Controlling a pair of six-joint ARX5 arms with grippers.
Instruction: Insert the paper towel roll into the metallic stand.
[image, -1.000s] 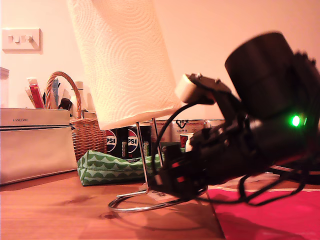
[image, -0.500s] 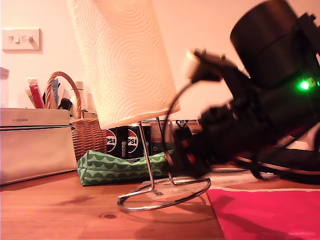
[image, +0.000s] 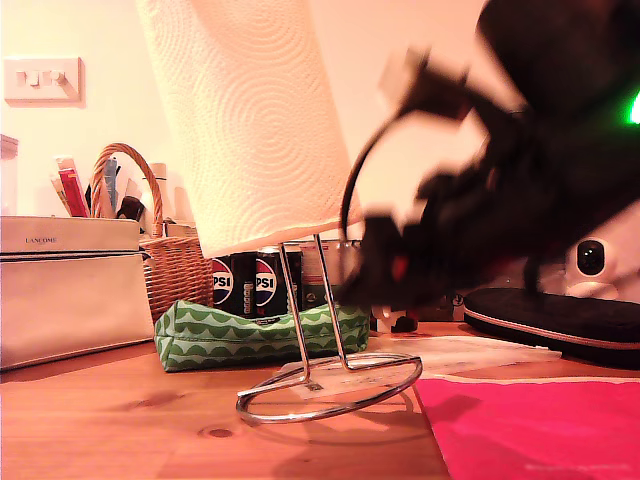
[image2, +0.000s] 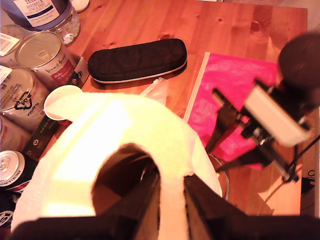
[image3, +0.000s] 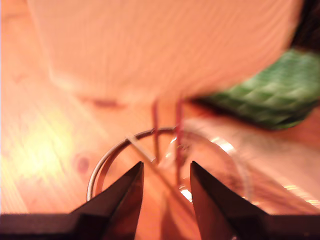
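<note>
— What's on the wooden surface (image: 120, 420)?

— A pink mat (image: 530, 430), a green pouch (image: 250, 335), Pepsi cans (image: 255, 285), a wicker basket (image: 165, 255), a black case (image2: 137, 60). A light switch (image: 40, 78) sits on the pale wall.

— And the paper towel roll (image: 250, 120)?

— Tilted, partway down the metallic stand (image: 325, 385), whose wires show beneath it. My first end effector (image2: 170, 200) pinches the roll's top edge. My second end effector (image3: 165, 175) hovers spread, just beside the ring base, holding nothing.

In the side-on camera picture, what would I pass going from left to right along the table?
White box → wicker basket → green pouch → metallic stand → black case.
</note>
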